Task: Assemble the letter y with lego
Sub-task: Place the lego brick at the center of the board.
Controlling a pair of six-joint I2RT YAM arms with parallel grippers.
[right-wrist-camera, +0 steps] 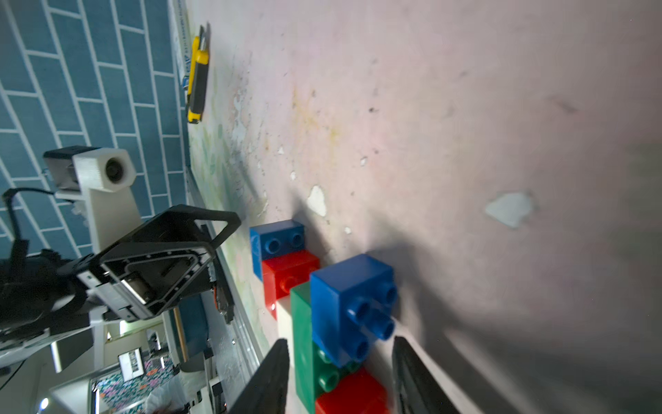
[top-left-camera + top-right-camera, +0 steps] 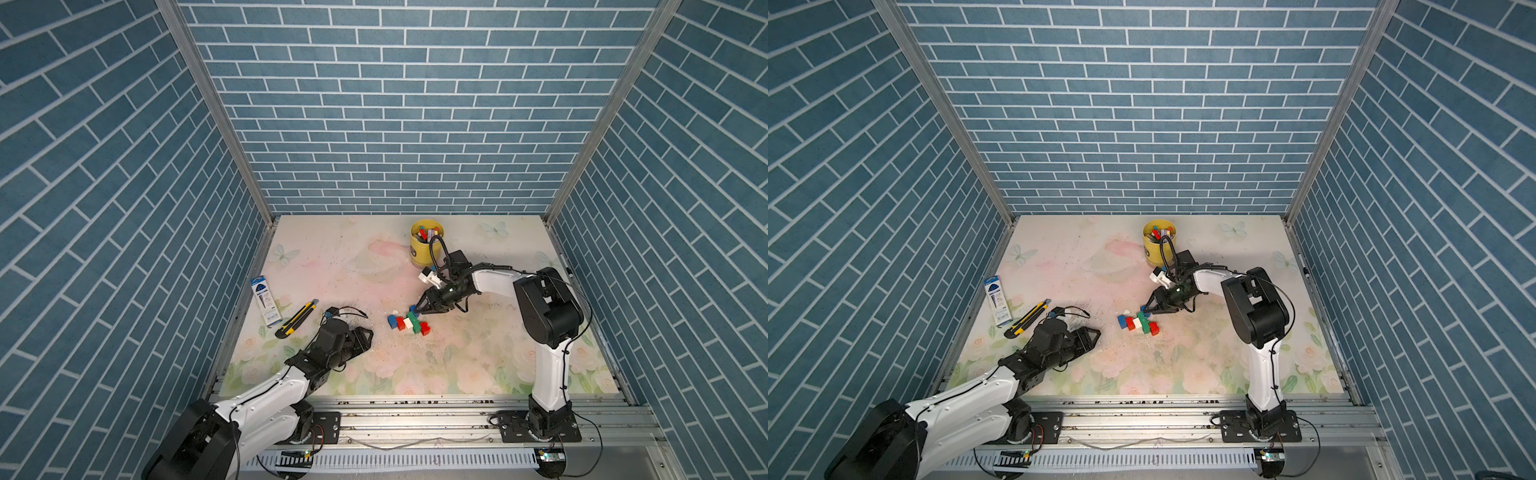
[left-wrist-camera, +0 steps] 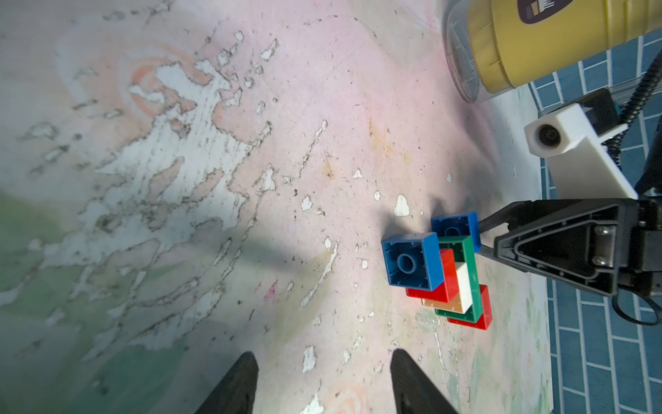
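Note:
The lego [image 2: 409, 324] [image 2: 1139, 323] lies mid-table as one joined cluster, the letter y, tipped on its side. It holds a green brick [image 1: 301, 340], two blue bricks [image 1: 353, 297] [image 1: 277, 240], two red bricks [image 1: 290, 272] [image 1: 353, 394] and a white brick [image 3: 464, 286]. My right gripper [image 2: 417, 309] [image 1: 340, 340] is open, its fingers on either side of the nearer blue brick and the green brick with a gap on both sides. My left gripper [image 2: 370, 332] [image 3: 322, 354] is open and empty, low over the table, left of the cluster.
A yellow cup [image 2: 426, 243] [image 3: 519, 43] of coloured sticks stands at the back, just behind the right wrist. A yellow-black utility knife [image 2: 296, 319] [image 1: 198, 79] and a blue-white pack [image 2: 266, 299] lie near the left wall.

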